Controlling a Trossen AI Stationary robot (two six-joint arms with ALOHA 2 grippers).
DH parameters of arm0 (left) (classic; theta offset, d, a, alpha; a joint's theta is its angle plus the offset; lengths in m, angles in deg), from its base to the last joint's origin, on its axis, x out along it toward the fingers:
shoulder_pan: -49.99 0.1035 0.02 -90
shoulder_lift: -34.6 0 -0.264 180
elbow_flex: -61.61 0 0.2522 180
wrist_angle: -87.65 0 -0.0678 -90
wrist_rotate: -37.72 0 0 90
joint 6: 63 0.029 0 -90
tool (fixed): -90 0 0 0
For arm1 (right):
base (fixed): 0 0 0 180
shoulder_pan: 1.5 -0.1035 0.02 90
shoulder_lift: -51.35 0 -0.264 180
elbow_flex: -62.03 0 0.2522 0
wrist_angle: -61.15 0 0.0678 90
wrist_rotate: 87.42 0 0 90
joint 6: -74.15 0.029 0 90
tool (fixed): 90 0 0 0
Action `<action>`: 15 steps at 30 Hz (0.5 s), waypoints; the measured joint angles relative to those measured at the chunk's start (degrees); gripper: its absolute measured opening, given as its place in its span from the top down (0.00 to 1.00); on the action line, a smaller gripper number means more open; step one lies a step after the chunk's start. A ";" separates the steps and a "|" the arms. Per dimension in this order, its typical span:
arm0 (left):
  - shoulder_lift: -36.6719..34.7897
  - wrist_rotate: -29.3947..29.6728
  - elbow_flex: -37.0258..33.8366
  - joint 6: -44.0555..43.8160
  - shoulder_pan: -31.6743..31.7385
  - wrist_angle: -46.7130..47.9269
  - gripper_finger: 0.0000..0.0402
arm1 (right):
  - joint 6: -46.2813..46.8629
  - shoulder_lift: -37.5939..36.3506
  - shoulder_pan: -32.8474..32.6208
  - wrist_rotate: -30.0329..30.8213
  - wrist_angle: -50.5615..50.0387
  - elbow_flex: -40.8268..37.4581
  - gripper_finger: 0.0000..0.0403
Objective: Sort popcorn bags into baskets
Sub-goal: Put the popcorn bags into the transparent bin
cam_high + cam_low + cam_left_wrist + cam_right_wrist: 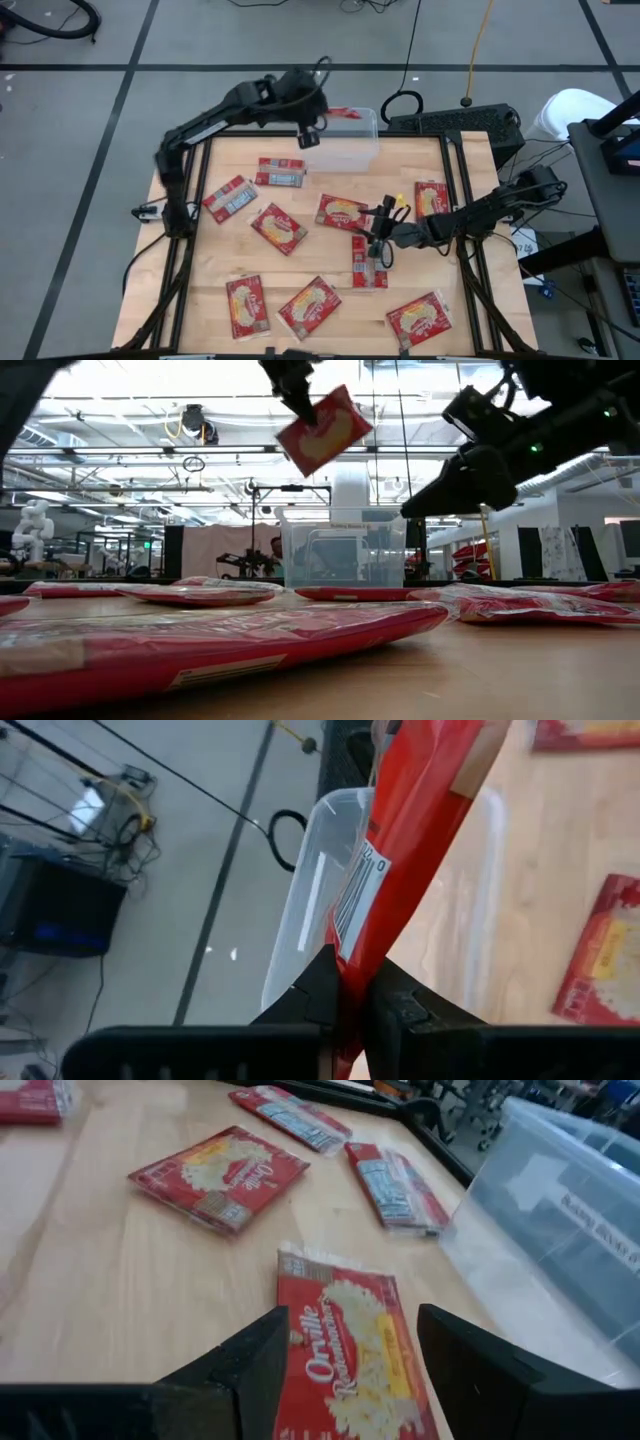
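Left end effector (345,1005) raised, fingers pinched; right end effector (345,1370) low, fingers spread.

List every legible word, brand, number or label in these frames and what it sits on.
"Orville Redenbacher's", partly cut off, on the popcorn bag between the right claw's fingers.
Same brand on the face-up bag beyond it, too blurred to read fully.
Barcode label on the bag pinched in the left claw: digits unreadable.
Label on the clear tub: blurred.
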 joint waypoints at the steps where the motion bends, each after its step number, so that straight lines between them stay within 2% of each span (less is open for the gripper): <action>1: 1.84 -0.93 2.44 0.61 0.51 1.33 0.95 | 0.94 -0.57 -0.02 -0.06 0.20 -0.61 0.47; 4: 6.45 -4.45 6.98 0.92 1.97 3.68 0.95 | 4.84 -3.25 -0.64 -0.05 0.09 -3.00 0.47; 15: 14.33 -10.66 5.95 1.97 4.26 4.93 0.93 | 14.03 -13.21 -4.48 -0.06 0.13 -10.67 0.47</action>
